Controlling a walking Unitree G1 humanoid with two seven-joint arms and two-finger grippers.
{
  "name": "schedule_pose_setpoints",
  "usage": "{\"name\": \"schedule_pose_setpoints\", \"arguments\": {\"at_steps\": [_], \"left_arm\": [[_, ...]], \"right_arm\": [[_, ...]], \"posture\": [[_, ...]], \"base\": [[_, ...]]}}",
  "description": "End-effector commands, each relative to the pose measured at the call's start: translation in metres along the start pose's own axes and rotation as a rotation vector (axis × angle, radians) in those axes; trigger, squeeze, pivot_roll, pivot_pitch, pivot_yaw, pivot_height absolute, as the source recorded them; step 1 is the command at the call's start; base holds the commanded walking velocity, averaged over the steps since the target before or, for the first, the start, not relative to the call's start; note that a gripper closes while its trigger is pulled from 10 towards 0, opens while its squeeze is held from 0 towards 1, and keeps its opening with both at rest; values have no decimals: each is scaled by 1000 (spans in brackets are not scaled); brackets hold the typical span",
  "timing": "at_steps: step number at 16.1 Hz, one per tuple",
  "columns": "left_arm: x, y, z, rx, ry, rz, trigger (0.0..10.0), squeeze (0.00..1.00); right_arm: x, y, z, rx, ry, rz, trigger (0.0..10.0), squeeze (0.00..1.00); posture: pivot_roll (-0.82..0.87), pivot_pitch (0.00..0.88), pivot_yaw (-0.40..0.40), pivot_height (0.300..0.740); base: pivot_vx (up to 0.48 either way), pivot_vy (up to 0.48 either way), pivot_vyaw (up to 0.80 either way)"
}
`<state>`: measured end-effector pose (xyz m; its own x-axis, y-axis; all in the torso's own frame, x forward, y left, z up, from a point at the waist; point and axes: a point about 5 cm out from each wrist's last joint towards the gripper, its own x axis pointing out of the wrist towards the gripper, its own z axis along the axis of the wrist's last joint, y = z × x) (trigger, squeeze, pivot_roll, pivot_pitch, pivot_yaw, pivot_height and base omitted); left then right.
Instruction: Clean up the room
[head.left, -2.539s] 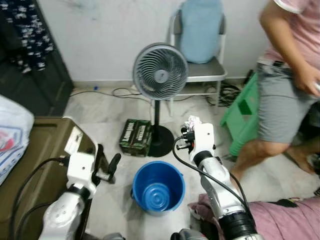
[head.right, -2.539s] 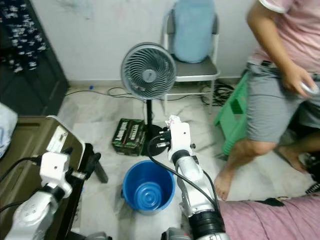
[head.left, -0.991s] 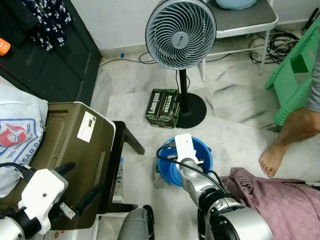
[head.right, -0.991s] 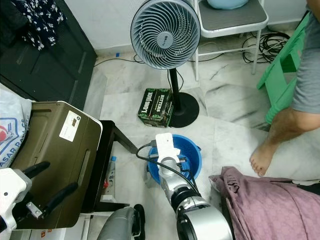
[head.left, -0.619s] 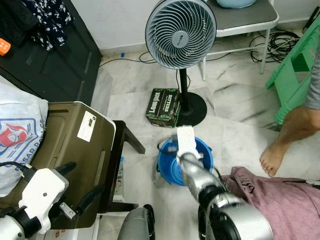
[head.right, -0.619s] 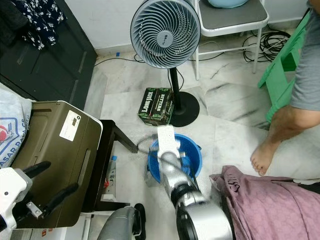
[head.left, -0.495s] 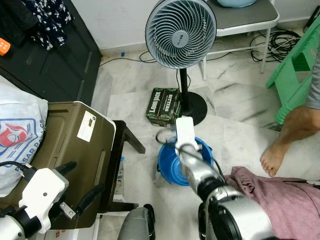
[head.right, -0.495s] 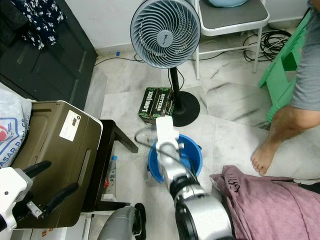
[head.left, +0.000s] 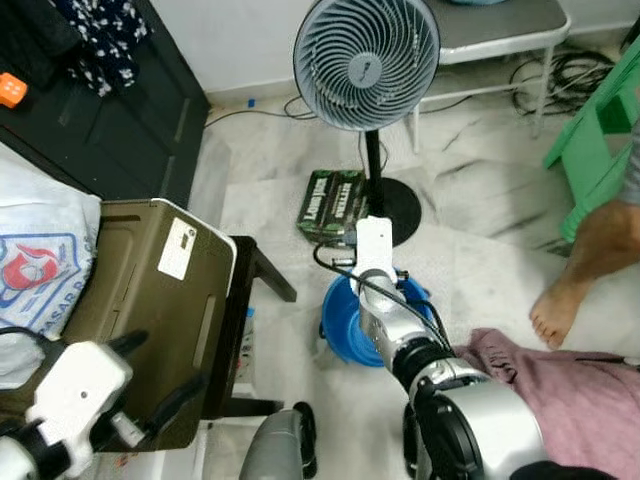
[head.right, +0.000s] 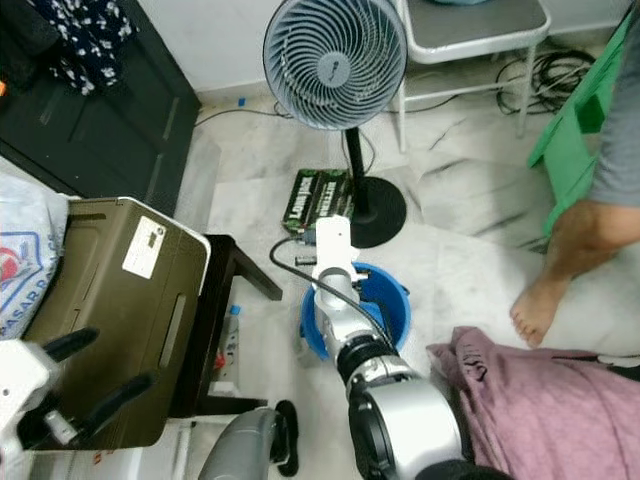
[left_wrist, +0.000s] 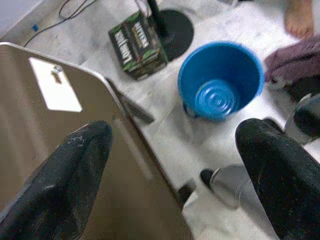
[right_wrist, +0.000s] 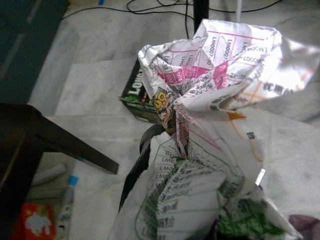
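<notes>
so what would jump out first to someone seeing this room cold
Probably the grey standing fan near the back wall, with the blue bucket on the marble floor in front of its base. Then the crumpled printed paper bunched in the right gripper, above the floor beside a green box.

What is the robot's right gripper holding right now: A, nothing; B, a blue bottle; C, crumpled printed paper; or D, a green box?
C: the right wrist view shows crumpled printed paper bunched in the right gripper, which hangs above the floor near the blue bucket.
</notes>
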<state>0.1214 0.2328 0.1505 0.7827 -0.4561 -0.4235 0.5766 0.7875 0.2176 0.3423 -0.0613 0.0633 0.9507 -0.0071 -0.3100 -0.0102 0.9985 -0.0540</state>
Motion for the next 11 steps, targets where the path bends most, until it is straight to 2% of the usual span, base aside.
{"name": "schedule_pose_setpoints", "arguments": {"at_steps": [1, 4, 6, 9, 10, 11], "left_arm": [[-15, 3, -5, -1, 65, -6, 10000, 0], [-23, 3, -5, -11, 91, -17, 10000, 0], [-21, 5, -2, -8, 87, -14, 10000, 0], [-22, 5, -3, -10, 87, -19, 10000, 0], [-21, 6, -4, -9, 88, -24, 10000, 0], [-20, 6, -4, -8, 87, -24, 10000, 0]], "right_arm": [[-10, 45, 10, 65, 1, 80, 10000, 0], [-10, 47, 15, 78, -13, 71, 10000, 0], [-10, 43, 5, 56, 26, 53, 10000, 0], [-10, 31, -8, 84, 87, -7, 10000, 0], [-9, 26, -10, 86, 92, -26, 10000, 1000], [-9, 24, -11, 83, 93, -35, 10000, 1000]], "posture": [[410, 330, 294, 740], [408, 348, 295, 740], [413, 341, 295, 740], [407, 333, 297, 740], [401, 328, 296, 740], [399, 326, 295, 740]], "base": [[0, 0, 0], [0, 0, 0], [0, 0, 0], [0, 0, 0], [0, 0, 0], [0, 0, 0]]}}
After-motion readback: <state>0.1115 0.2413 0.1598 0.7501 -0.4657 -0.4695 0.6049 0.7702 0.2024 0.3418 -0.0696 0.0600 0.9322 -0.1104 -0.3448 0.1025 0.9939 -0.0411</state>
